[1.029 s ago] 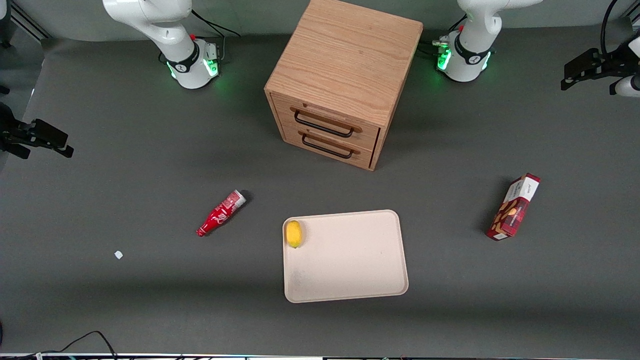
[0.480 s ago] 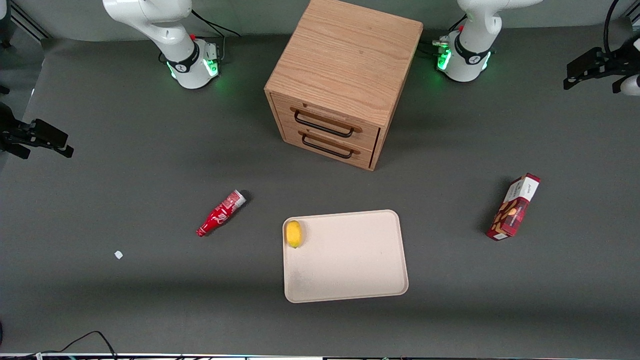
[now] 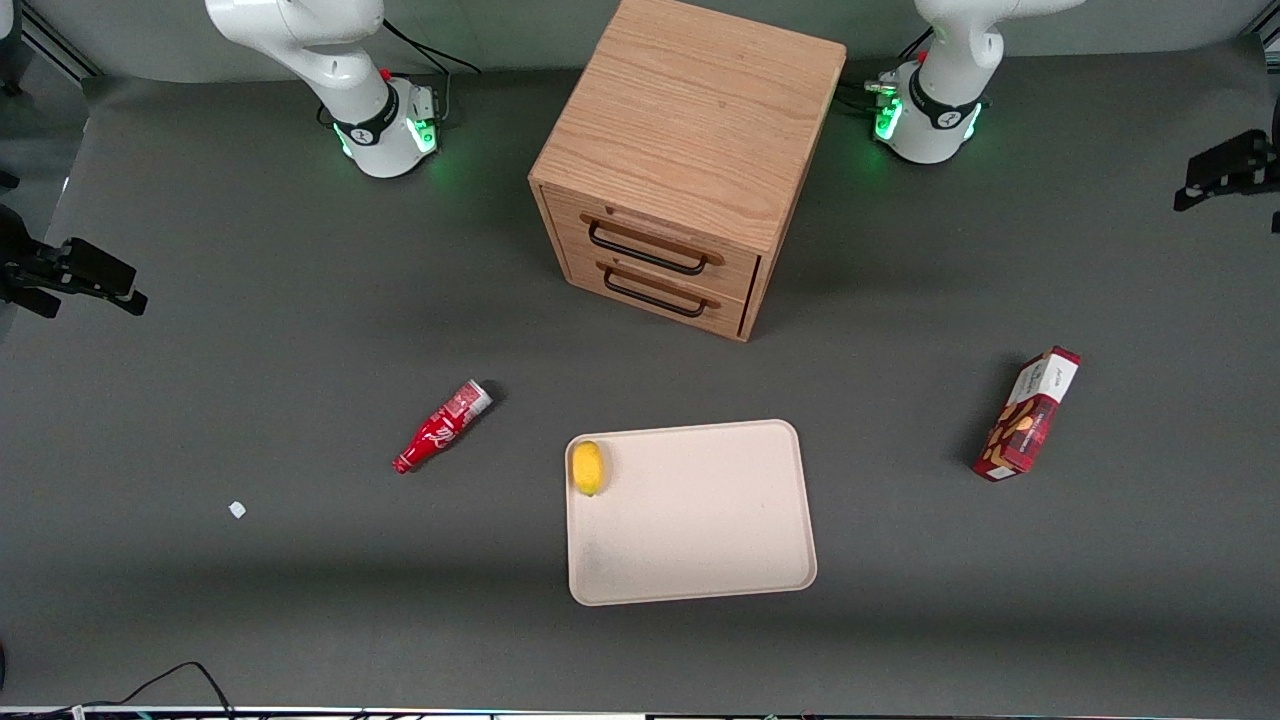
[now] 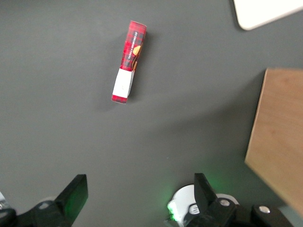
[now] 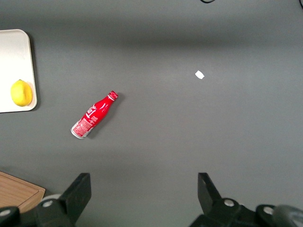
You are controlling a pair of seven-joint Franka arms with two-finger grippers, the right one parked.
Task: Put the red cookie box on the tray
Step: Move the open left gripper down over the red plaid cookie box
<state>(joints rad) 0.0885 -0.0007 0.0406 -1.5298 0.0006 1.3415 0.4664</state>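
The gripper [image 4: 137, 198], fingers spread, hangs well apart from the red cookie box [image 4: 129, 61], seemingly lengthwise-on.

A: What gets cut off?
B: The pincer [image 3: 1232, 170] sits at the front view's edge, partly out of frame. The wrist view clips the tray [image 4: 265, 12] and cabinet [image 4: 279, 137].
A: The red cookie box [image 4: 129, 61]?
B: Print unreadable.

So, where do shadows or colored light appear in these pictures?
Front view: the red cookie box casts a soft shadow on the mat; green base lights glow. Left wrist view: green glow between the open pincer fingers, high above the box; the tray looks bright.
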